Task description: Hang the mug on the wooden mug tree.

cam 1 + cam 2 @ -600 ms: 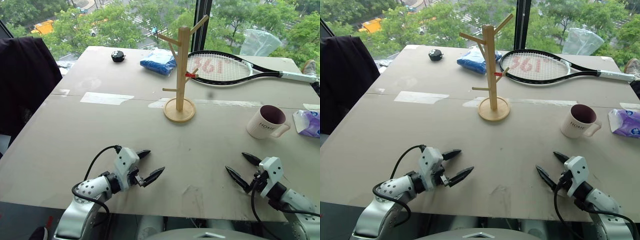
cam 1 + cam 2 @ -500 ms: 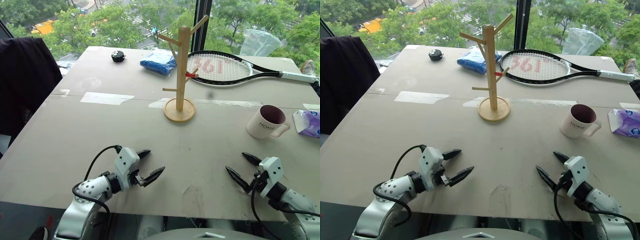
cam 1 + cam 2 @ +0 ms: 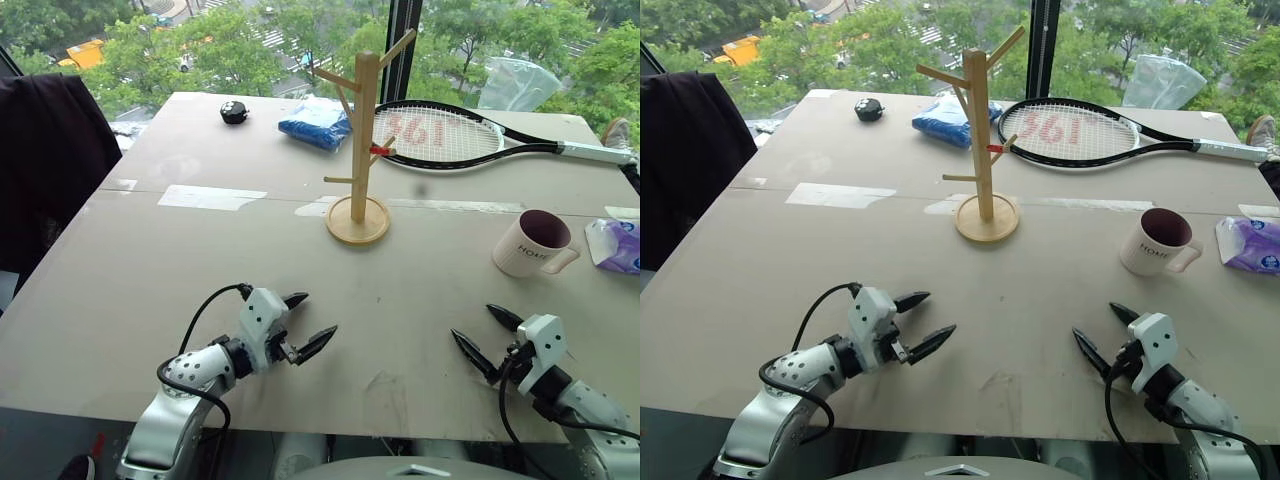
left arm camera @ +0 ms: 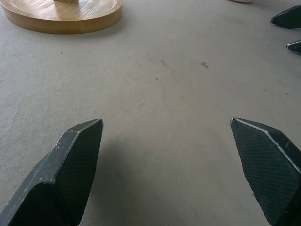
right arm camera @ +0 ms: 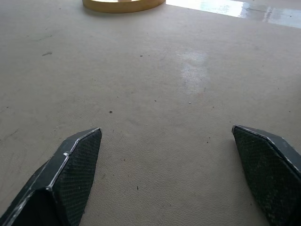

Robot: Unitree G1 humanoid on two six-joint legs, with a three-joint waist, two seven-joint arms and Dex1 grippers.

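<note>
While the beige table (image 3: 150,270) runs from the lower frame edge up to the window, its whole middle band lies bare, from the near edge to the strips of clear tape across the centre. Beyond that band, a black tennis racket (image 3: 450,135) lies in the upper right, and a dark jacket (image 3: 45,170) hangs off the left edge. The wooden mug tree (image 3: 362,150) stands upright at upper centre on its round base, every peg empty, with a red mark on one branch. Behind it in the upper middle lies a blue cloth bundle (image 3: 318,122). The mug (image 3: 535,244) stands upright at centre right, well apart from the tree, handle towards the right frame edge, near a purple tissue pack (image 3: 618,245).

At lower left the left gripper (image 3: 308,322) hovers over the bare table, fingers spread wide and holding nothing. At lower right the right gripper (image 3: 490,335) does likewise, well short of the mug.

Where the head views give the full layout, the left wrist view adds the tree's base rim close ahead and the other gripper's fingertips (image 4: 288,17) at its upper right corner.
</note>
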